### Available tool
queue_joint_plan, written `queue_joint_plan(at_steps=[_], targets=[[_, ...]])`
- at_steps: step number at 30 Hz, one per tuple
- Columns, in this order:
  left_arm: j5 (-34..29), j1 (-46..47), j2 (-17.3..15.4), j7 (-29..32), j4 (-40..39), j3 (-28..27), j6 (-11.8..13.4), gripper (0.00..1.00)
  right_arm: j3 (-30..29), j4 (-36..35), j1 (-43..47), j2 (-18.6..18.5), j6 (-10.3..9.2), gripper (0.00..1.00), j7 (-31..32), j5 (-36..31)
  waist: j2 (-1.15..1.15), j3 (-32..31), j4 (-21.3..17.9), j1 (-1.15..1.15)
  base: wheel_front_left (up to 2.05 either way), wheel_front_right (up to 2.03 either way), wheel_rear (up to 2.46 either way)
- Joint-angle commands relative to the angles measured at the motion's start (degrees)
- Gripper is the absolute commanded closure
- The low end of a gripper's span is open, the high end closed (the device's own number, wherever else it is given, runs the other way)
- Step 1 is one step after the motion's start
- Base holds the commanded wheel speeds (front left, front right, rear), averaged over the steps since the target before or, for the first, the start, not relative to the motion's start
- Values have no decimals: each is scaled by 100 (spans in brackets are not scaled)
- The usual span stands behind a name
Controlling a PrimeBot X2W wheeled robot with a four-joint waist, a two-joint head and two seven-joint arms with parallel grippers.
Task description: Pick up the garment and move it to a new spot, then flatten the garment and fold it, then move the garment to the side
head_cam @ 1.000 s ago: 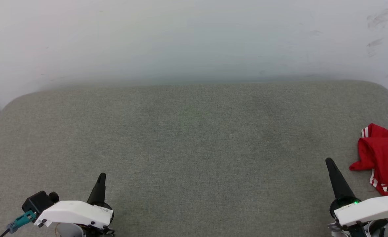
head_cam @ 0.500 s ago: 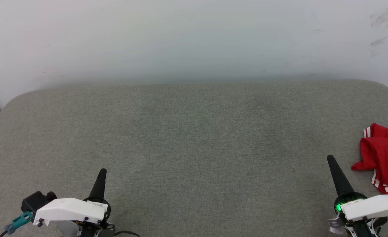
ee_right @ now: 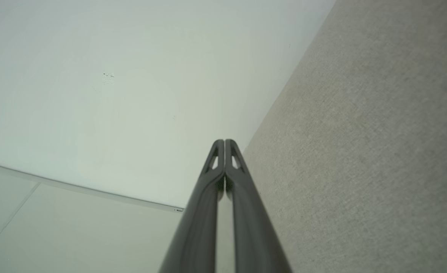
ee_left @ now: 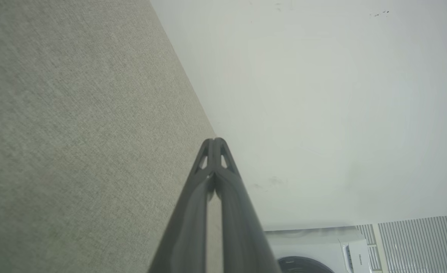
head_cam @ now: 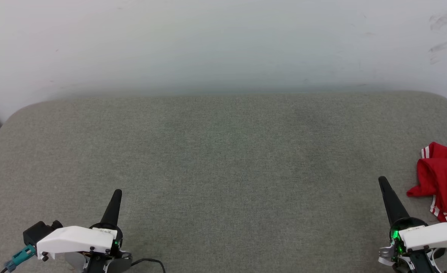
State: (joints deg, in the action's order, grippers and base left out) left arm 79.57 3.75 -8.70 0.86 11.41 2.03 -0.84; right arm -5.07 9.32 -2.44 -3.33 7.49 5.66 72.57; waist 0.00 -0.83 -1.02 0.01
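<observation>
At the far right of the pad, the garment lies bunched, cut off by my frame.
Left gripper and right gripper are both pinched together, empty. If I snag one fold, possibly a sleeve, it could drag off the pad's rounded edge. There's plenty of bare pad to the left.

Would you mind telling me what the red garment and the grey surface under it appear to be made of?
The garment: soft knit fabric, probably synthetic jersey, matte red with white-striped trim; it slumps in loose folds. The surface: grey-green woven upholstery, matte, judging by its fine heathered weave and rounded, padded-looking corners.
</observation>
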Motion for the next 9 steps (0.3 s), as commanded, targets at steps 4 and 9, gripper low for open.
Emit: queue_joint_plan(at_steps=[4,9], targets=[[192,128,56,71,16,-134,-110,100,-32,39,-161,20,1,100,20,288,0,10,10,-1,0,0,0],[357,156,128,141,49,-230,-195,100,-46,104,-196,23,0,100,24,536,0,21,21,-1,0,0,0]])
